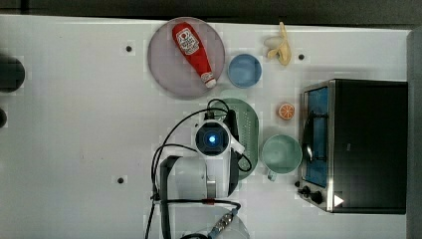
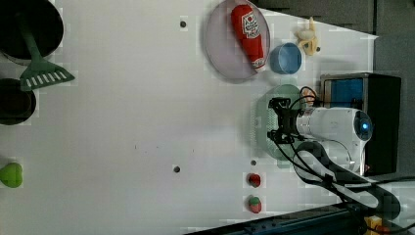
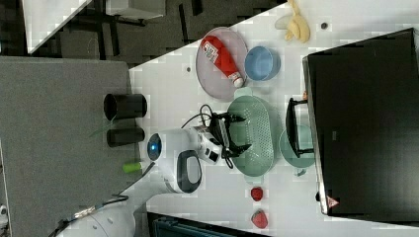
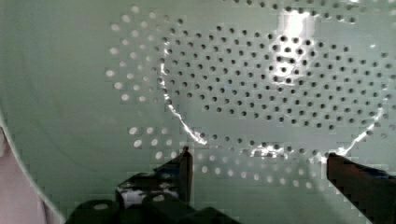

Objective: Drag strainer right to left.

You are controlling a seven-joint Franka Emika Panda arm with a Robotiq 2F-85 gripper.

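The strainer [image 1: 250, 133] is a pale mint-green oval colander with a hole-dotted bowl. It lies on the white table between the plate and the mug, and its long side runs up and down in the top view. My gripper [image 3: 237, 133] hangs low over the strainer's bowl [image 3: 257, 136], near the rim on the right view's left. Its black fingers are spread wide. In the wrist view the gripper [image 4: 259, 161] is open, with one fingertip [image 4: 186, 161] at each side just above the perforated floor [image 4: 261, 84]. Nothing is held between them. From the left view, the gripper [image 2: 272, 120] sits above the strainer [image 2: 262, 125].
A mint mug [image 1: 281, 154] stands at the top view's right of the strainer, with a toaster oven [image 1: 358, 144] beyond it. A blue bowl [image 1: 244, 70], a plate [image 1: 166, 64] with a ketchup bottle [image 1: 193, 50], an orange slice [image 1: 286, 111] and a banana [image 1: 279, 47] lie nearby. The white table [image 1: 74, 124] stretches to the top view's left.
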